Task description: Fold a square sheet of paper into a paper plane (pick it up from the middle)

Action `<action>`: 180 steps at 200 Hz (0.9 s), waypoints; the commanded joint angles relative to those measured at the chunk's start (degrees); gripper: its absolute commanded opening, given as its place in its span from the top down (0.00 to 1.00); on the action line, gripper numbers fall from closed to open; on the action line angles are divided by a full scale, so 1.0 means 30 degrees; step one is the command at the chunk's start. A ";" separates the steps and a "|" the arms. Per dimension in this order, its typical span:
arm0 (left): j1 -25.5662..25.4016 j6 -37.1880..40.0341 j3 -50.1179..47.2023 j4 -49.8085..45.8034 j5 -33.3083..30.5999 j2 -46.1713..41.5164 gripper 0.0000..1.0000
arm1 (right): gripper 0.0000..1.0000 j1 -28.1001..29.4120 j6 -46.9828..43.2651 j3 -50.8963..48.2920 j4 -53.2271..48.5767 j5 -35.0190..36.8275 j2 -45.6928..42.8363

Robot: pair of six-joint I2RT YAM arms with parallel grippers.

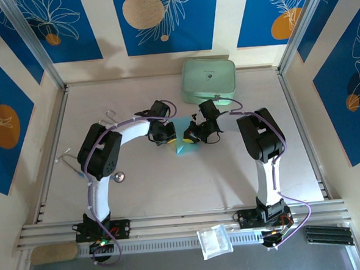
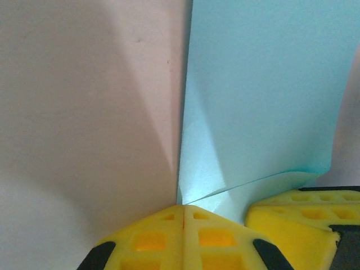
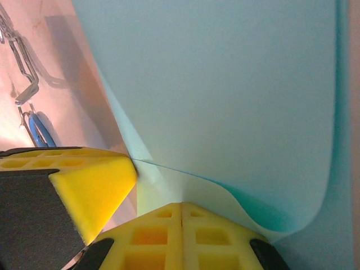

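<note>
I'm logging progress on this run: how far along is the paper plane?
Early stage. Done: the sky-blue sheet has one flap bent over along a soft, curved fold. In hand: the left gripper and right gripper, jaws shut, are side by side at that fold, a small gap between them. Left: no pointed dart shape or centre crease shows, so most folds remain.

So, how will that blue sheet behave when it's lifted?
Probably floppy: the square sheet of paper curls softly beside the right tool. Likely very light, being so thin, so it may flutter or slide on the smooth table. It seems to crease easily; a fold line shows by the left tool.
</note>
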 commanded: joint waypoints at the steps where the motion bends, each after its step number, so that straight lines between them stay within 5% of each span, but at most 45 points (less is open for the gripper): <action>1: -0.0216 0.0010 0.0428 -0.0628 0.0228 -0.1229 0.98 | 1.00 -0.0300 0.0123 -0.0366 -0.2224 0.2001 0.0314; 88: -0.2051 -0.4203 -0.4876 0.5214 0.2850 -0.3403 0.94 | 1.00 0.0208 0.1718 -0.0907 -0.2408 0.2059 -0.0098; 180: -0.2126 -0.3388 -0.4610 0.4756 0.1700 -0.2757 0.94 | 1.00 0.0312 0.1994 -0.0586 -0.2703 0.2178 0.0249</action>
